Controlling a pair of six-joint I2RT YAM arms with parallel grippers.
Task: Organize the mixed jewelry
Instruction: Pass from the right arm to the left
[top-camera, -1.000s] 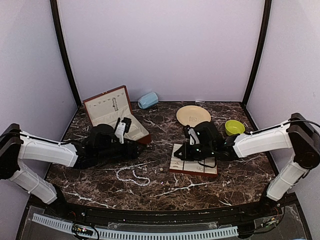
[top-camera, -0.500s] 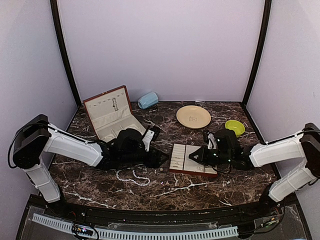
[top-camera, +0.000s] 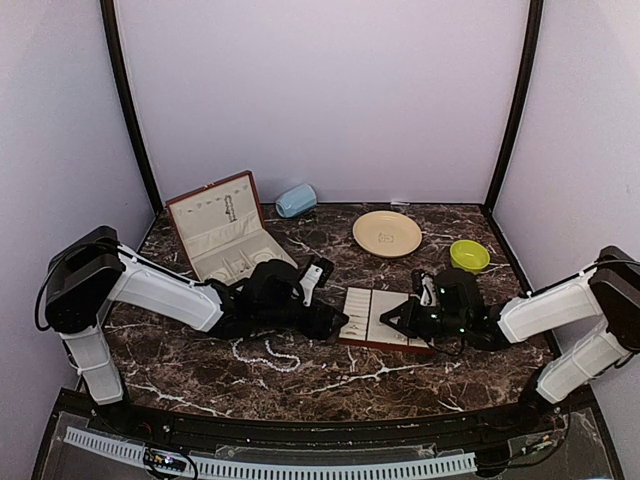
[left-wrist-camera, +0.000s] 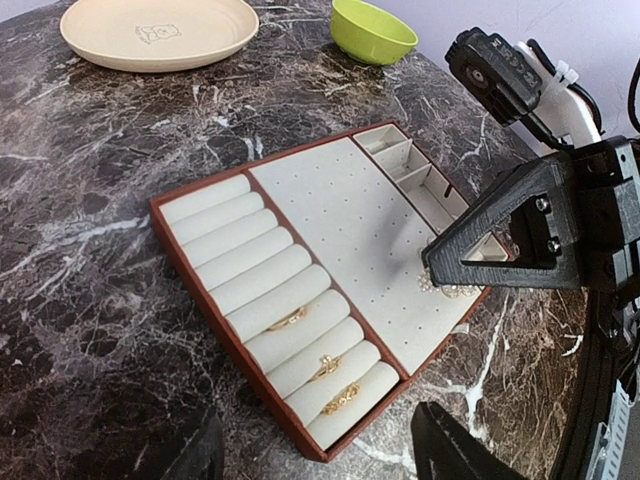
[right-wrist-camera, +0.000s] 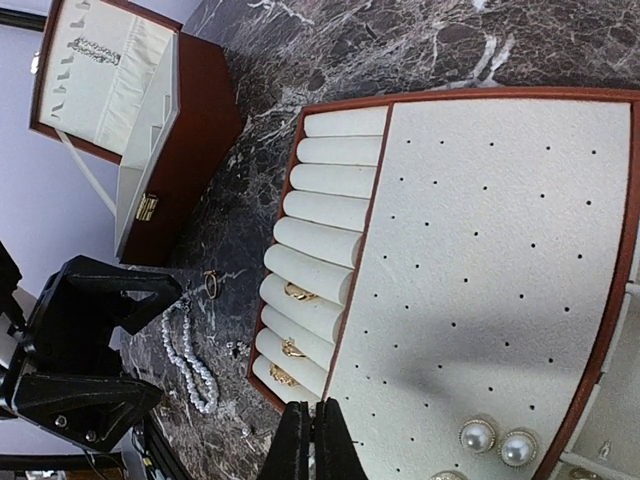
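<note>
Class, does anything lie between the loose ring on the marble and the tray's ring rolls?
Nothing visible does. The loose ring lies on bare marble, and only the tray's low red-brown rim separates it from the ring rolls. The pearl strand lies off to one side.

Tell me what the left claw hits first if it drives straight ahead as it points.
Most likely the cream slotted tray: its ring-roll corner lies just ahead of the left claw; height is unclear.
</note>
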